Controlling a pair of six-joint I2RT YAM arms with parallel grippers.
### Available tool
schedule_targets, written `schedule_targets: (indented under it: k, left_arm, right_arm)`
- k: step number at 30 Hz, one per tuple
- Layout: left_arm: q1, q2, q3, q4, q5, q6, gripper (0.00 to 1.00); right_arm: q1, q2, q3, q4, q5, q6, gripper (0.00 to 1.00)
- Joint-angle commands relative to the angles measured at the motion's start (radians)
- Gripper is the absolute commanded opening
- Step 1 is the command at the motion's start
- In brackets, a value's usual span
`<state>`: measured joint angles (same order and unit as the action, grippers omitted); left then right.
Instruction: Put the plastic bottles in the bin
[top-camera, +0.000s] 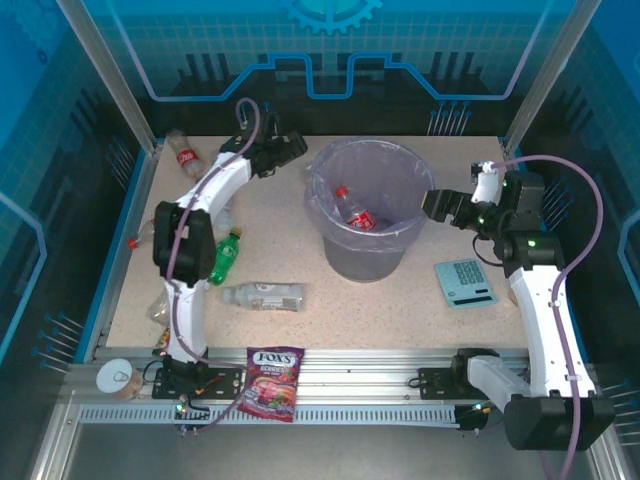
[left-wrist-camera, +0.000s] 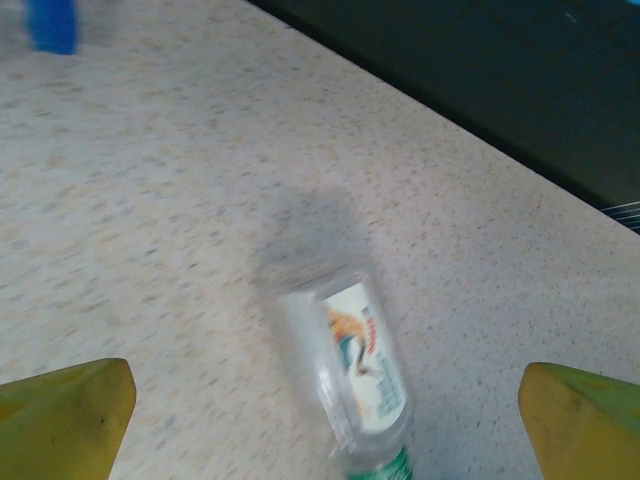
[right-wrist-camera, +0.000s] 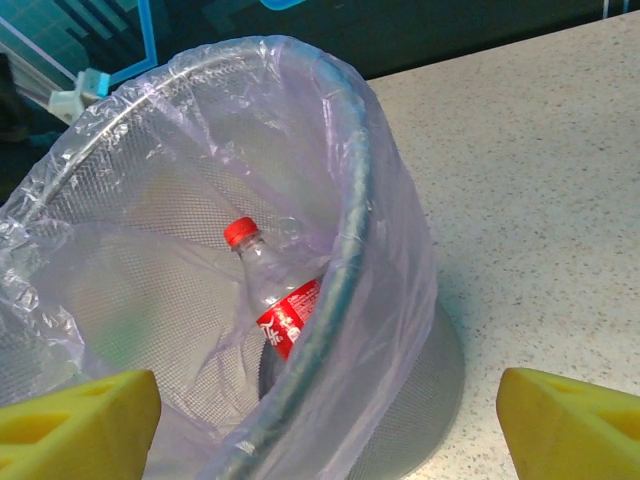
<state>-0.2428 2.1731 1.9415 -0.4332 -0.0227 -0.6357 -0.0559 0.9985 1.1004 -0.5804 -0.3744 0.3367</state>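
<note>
We find the left end effector (top-camera: 288, 150), fingers spread wide at the bin's (top-camera: 312, 190) 10 o'clock, directly over a blurred white-labelled bottle (left-wrist-camera: 350, 370), apparently on the surface (left-wrist-camera: 150, 200), its length running 11 to 5 o'clock.

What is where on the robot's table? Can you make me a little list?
bin: middle of the table, lilac bag inside
in the bin: one red-capped bottle
on the table: green bottle, white-labelled bottle, red-labelled bottle in the far left corner
left claw: open, left of the bin
right claw: open, by the bin's right rim
other things: candy bag, tin can, calculator
</note>
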Motion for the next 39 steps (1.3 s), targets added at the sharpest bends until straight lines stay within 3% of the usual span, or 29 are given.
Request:
schedule_targets:
  k: [1,7,9,19,30,39]
  left_arm:
    - [-0.037,0.113,0.169,-0.040,-0.044,-0.034,0.99]
    - [-0.075,0.368,0.520,-0.204,-0.064,-0.016,0.99]
    - [-0.081,0.399,0.559,-0.230,-0.075,-0.007,0.99]
    - [-0.111,0.422,0.494,-0.252,-0.126,0.047,0.99]
    - [-0.124,0.399,0.368,-0.214,-0.107,0.064,0.99]
    - [-0.122,0.341,0.247,-0.161,-0.105,0.073,0.86]
  right_arm:
    - [-0.016,-0.051,-0.019,-0.010,0.036,0.008,0.89]
    - [-0.016,-0.110,-0.022,-0.047,0.142,-0.057,0.90]
    - [-0.018,-0.121,-0.015,-0.064,0.161,-0.081,0.91]
    - [-0.027,-0.157,-0.054,-0.071,0.223,-0.161,0.94]
    - [-0.030,-0.204,-0.081,-0.061,0.225,-0.162,0.95]
    - [-0.032,-0.202,-0.081,-0.055,0.219,-0.161,0.95]
